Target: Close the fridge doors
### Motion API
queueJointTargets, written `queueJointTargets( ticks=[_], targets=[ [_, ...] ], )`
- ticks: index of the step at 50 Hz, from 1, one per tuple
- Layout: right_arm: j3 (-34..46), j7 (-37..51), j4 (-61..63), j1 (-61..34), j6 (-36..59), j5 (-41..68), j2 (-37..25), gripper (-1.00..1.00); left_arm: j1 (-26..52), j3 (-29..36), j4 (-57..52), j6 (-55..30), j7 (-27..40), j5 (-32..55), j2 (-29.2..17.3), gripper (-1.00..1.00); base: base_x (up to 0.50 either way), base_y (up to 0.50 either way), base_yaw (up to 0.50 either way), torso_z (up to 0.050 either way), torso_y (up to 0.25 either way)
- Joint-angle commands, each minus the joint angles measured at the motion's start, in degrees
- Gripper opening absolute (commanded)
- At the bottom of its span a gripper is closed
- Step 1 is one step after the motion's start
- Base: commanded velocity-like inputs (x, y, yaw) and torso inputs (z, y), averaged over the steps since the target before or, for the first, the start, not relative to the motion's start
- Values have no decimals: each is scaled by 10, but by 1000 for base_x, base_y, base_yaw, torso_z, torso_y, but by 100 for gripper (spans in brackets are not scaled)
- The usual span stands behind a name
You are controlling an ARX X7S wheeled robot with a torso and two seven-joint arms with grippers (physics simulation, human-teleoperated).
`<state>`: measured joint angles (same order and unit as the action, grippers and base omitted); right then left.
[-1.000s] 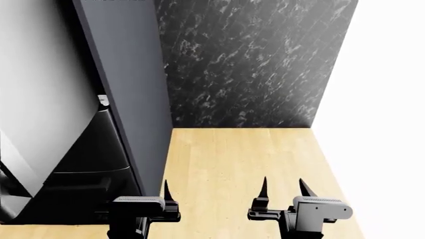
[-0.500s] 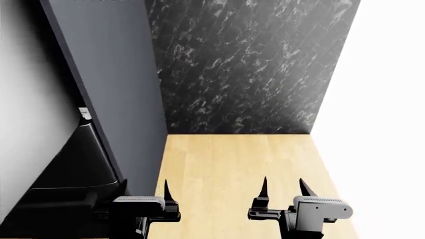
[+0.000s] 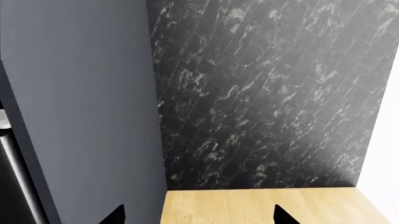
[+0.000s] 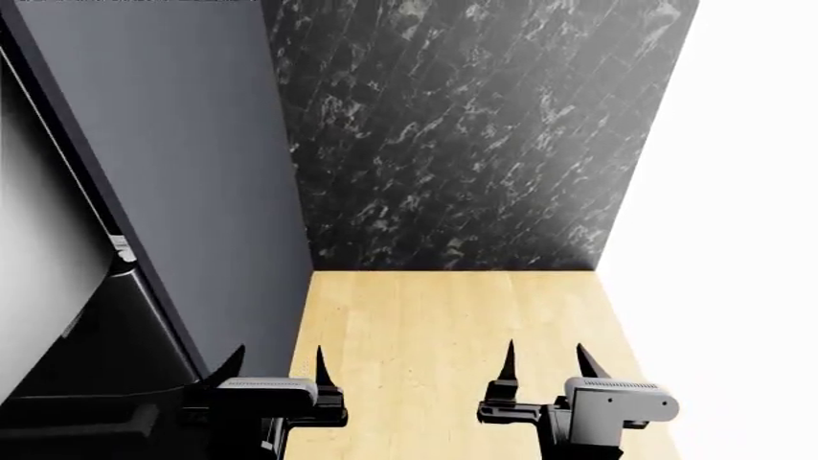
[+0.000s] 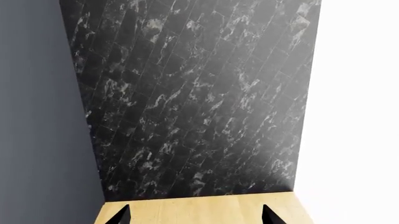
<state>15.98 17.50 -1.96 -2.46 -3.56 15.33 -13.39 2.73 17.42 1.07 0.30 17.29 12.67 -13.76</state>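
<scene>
Hands, left & right, both w/ pointed black fingers apart over smooth wood floor, marble-veined wall ahead.

- From the head we look down over both arms at the wooden floor.
- Both wrist views face forward, sharing the marble wall.

Fridge doors ajar at left
</scene>
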Motion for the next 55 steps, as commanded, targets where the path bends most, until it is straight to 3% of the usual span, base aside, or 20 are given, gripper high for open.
queueJointTargets(
  ticks=[1,21,55],
  targets=[
    [2,2,-5,-2,-2,1,-1,100,1,2,0,1,2,2,-2,100,113,0,0,0,0],
    [6,5,-5,-2,-9,2,-4,100,2,7,1,2,6,5,-5,100,0,14,0,0,0],
    [14,9,-7,-3,-13,8,-10,100,3,14,1,4,12,11,-10,100,0,267,0,0,0]
  ],
)
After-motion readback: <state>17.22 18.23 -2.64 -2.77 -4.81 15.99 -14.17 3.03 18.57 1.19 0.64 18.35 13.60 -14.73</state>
